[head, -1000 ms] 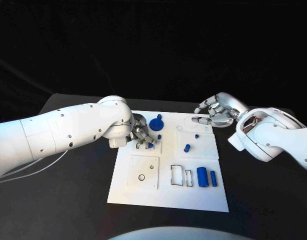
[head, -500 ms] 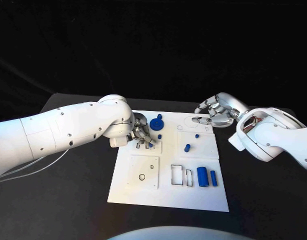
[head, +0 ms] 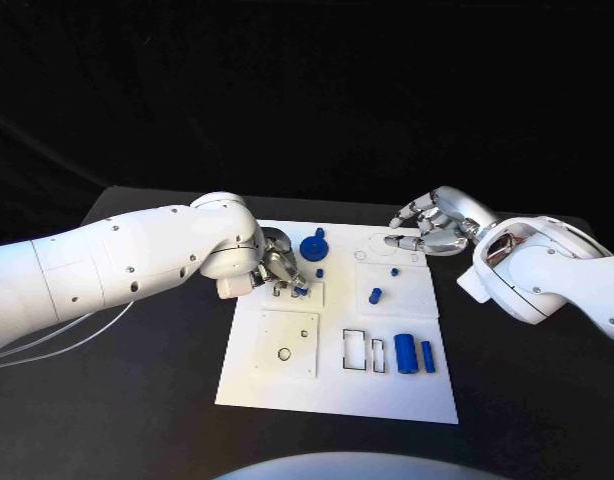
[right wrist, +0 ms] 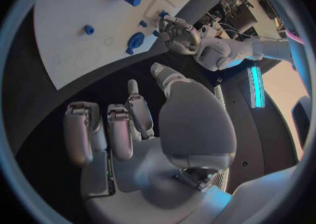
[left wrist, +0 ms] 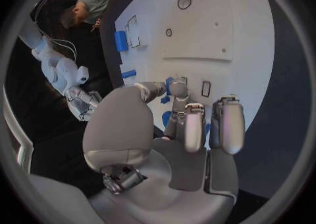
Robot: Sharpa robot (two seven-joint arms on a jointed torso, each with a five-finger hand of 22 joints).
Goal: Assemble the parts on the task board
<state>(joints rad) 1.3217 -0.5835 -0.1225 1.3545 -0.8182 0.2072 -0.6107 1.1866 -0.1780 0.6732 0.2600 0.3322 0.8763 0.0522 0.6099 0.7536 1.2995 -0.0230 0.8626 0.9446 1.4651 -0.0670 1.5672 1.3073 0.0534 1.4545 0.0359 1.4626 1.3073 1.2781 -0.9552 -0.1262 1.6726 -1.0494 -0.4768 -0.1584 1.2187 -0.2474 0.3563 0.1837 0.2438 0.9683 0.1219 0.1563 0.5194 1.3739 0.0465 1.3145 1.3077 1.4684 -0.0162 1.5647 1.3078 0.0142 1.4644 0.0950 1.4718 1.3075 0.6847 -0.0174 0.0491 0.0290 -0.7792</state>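
The white task board [head: 286, 385] lies in the middle of the black table. My left hand [head: 278, 270] reaches down onto the board's far left part. Its thumb and a fingertip [left wrist: 178, 89] pinch a small blue part [left wrist: 169, 83] beside a small rectangular slot [left wrist: 206, 88]. My right hand [head: 431, 228] hovers over the board's far right corner with its fingers apart and nothing in them. A round blue part with a knob [head: 314, 247] stands just beyond the left hand. A blue cylinder [head: 405, 354] and a thin blue bar [head: 427, 355] lie at the near right.
Small blue pegs [head: 375, 295] [head: 394, 270] stand in the board's right half. Empty rectangular cut-outs [head: 353, 348] lie left of the cylinder. A square panel [head: 287, 343] with a hole takes up the near left. Black table surrounds the board.
My left hand's fingers have shifted slightly around the small blue part, which sits in about the same place. The right hand has not moved.
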